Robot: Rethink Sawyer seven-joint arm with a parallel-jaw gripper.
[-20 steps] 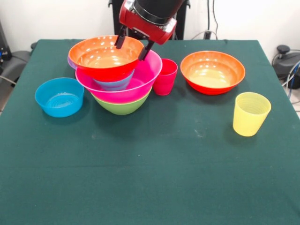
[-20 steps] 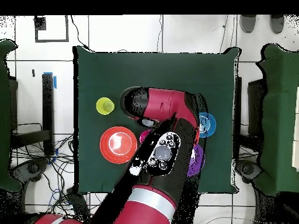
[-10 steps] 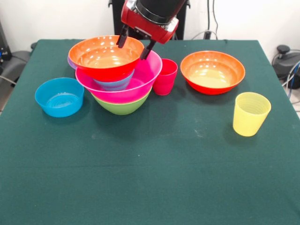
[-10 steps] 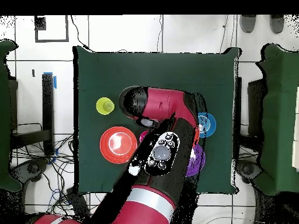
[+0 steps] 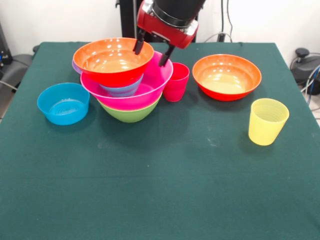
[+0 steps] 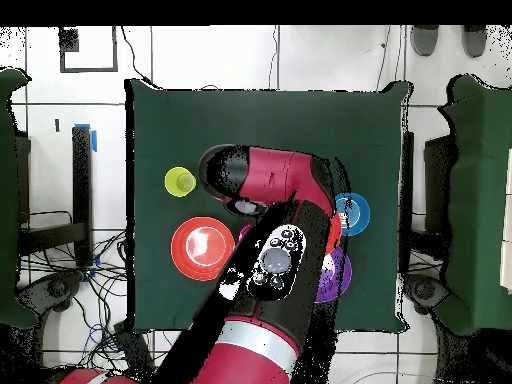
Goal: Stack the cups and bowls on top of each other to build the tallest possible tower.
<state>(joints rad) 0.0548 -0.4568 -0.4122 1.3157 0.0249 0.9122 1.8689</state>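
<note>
The tower stands left of centre: a green bowl (image 5: 131,114) at the bottom, the big pink bowl (image 5: 150,82) in it, a small blue bowl (image 5: 120,90) inside that, and a wide orange bowl (image 5: 112,61) tilted on top. A purple bowl's (image 5: 75,65) rim peeks out behind the tower. My gripper (image 5: 149,57) hangs open over the pink bowl's right side, just right of the orange bowl's rim, with nothing between its fingers. The red cup (image 5: 176,81) stands upright against the tower's right side. The yellow cup (image 5: 268,121) stands alone at the right. In the overhead view my arm (image 6: 275,260) covers the tower.
A second wide orange bowl (image 5: 226,76) sits at the back right, and it also shows from above (image 6: 203,248). A blue bowl (image 5: 63,103) rests left of the tower. The overhead view also shows the yellow cup (image 6: 180,181), the blue bowl (image 6: 352,213) and the purple bowl (image 6: 335,276).
My gripper has moved right, off the top orange bowl's rim, staying open. The bowls and cups have not moved.
</note>
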